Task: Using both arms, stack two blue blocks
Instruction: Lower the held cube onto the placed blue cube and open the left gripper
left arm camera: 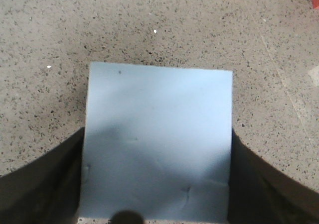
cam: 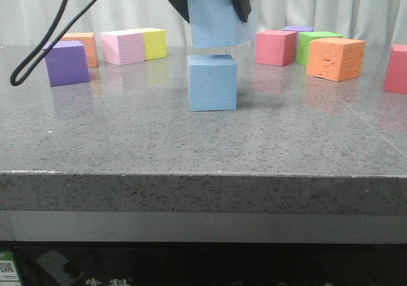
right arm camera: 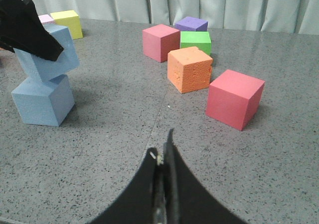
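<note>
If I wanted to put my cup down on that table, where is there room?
The wide bare strip of table between the near edge and the lower blue block is free. So is the stretch between that block and the purple cube. The far right is crowded with the pink, green and orange cubes.

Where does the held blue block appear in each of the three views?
Front view: the held blue block is at top centre, tilted, between the left hand's fingers, just above the lower blue block.
Left wrist view: it fills the centre, between the fingers; the lower block is hidden.
Right wrist view: it is at far left, tilted on the lower block.
Shared landmark: the grey speckled tabletop.
</note>
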Robot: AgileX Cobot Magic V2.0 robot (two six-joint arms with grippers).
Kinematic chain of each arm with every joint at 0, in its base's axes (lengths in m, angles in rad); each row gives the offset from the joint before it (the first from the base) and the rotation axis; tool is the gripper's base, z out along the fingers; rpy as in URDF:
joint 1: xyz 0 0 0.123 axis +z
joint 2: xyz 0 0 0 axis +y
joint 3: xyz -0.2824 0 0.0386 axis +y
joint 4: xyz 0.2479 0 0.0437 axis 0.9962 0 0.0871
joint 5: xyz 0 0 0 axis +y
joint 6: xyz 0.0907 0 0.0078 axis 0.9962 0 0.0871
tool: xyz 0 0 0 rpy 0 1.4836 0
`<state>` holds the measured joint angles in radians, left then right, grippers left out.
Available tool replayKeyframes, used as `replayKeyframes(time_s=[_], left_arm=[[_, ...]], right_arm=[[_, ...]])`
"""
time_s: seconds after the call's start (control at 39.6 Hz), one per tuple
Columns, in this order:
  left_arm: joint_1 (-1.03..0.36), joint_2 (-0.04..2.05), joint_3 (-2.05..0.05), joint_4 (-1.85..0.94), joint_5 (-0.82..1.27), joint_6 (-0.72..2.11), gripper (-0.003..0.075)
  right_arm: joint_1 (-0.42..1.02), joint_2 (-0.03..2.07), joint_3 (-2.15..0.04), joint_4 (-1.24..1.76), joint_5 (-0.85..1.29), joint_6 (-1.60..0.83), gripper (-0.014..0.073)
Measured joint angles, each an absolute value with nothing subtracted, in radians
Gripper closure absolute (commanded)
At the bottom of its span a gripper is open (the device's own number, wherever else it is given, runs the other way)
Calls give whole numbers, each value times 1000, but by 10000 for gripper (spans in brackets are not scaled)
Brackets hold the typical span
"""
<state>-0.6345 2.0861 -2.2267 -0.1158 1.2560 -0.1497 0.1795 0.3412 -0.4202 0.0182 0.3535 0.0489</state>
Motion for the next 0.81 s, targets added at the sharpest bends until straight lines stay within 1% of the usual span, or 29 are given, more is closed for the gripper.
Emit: replayKeyframes(time_s=[0.25,0.81], left_arm=[[-634,2052,-2124,-119,1239,-148,279],[-638,2048,-2119,-86,1235,-148,279]], right_arm=[[179,341,-420,18,353,49,662],[179,341,-420,18,353,49,662]])
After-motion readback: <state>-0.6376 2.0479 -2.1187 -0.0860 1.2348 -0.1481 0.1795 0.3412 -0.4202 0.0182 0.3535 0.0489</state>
